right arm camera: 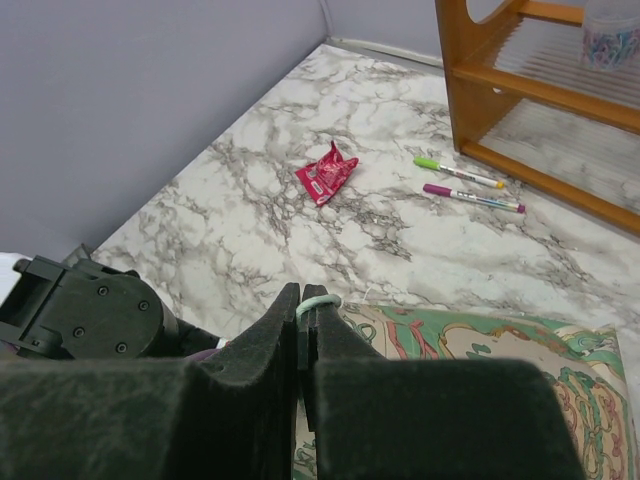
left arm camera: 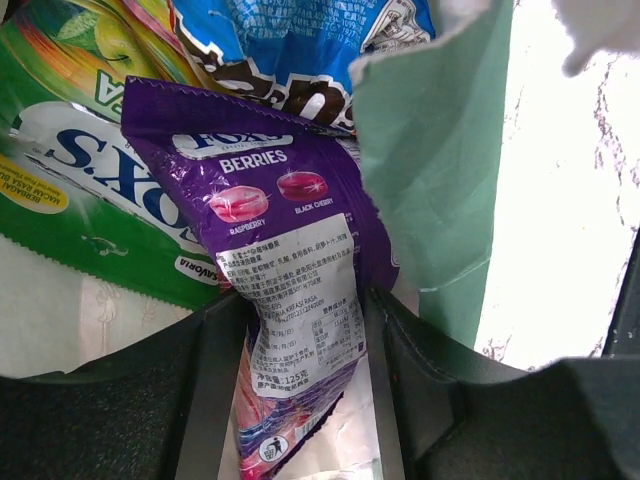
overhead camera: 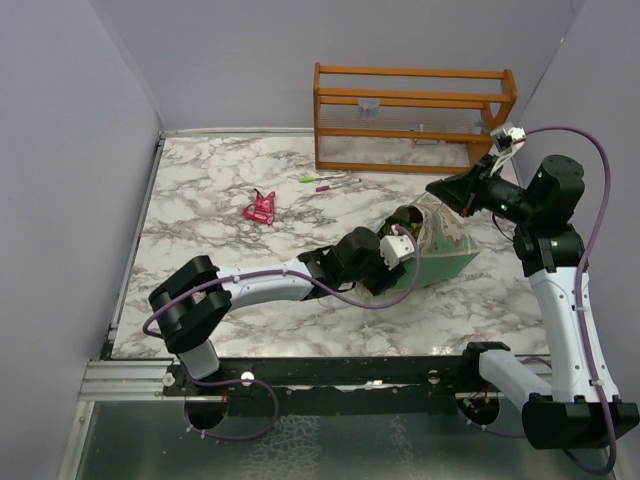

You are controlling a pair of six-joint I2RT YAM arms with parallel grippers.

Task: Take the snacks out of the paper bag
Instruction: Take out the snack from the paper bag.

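Observation:
The paper bag [overhead camera: 440, 250] lies on its side on the marble table, mouth toward the left. My left gripper [overhead camera: 393, 252] is in its mouth. In the left wrist view the gripper [left arm camera: 305, 300] is closing around a purple packet [left arm camera: 290, 230]. A green packet [left arm camera: 80, 160] and a blue packet [left arm camera: 300, 40] lie behind it, beside the bag's mint wall [left arm camera: 440, 180]. My right gripper [overhead camera: 440, 190], which also shows in the right wrist view [right arm camera: 305, 295], is shut on the bag's string handle [right arm camera: 320, 302] and holds it up. A pink-red packet [overhead camera: 260, 207] lies on the table.
An orange wooden rack [overhead camera: 410, 115] stands at the back right. Two pens [overhead camera: 325, 180], green and pink, lie in front of it. Grey walls close the left, back and right sides. The bag's printed side [right arm camera: 500, 350] shows below the right gripper.

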